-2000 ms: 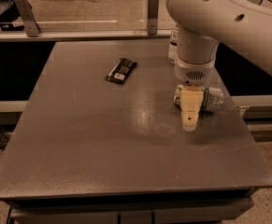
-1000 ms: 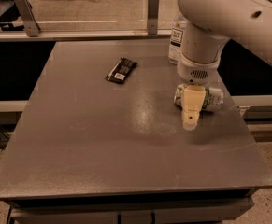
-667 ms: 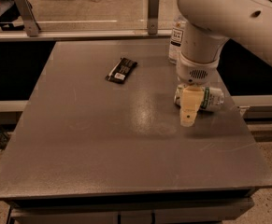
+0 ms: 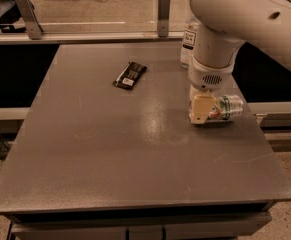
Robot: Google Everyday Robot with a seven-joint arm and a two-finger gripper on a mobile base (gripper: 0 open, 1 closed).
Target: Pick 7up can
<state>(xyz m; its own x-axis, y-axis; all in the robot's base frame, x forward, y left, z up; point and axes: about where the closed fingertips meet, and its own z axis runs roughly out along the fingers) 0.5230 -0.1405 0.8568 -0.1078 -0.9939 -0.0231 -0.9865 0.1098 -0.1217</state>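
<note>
The 7up can (image 4: 228, 107) lies on its side near the right edge of the grey table (image 4: 110, 149). It is white and silver with a green band. My gripper (image 4: 201, 110) hangs down from the big white arm (image 4: 235, 19) right at the can's left end. It covers that end of the can. The can rests on the table.
A clear water bottle (image 4: 187, 43) with a white label stands behind the arm at the table's back right. A dark flat snack bar (image 4: 130, 75) lies at the back middle. A glass rail with metal posts (image 4: 163, 11) runs behind the table.
The arm has swung a little to the right and the gripper has settled closer onto the can's left end. The can has shifted slightly to the right; the bottle and snack bar have not moved.
</note>
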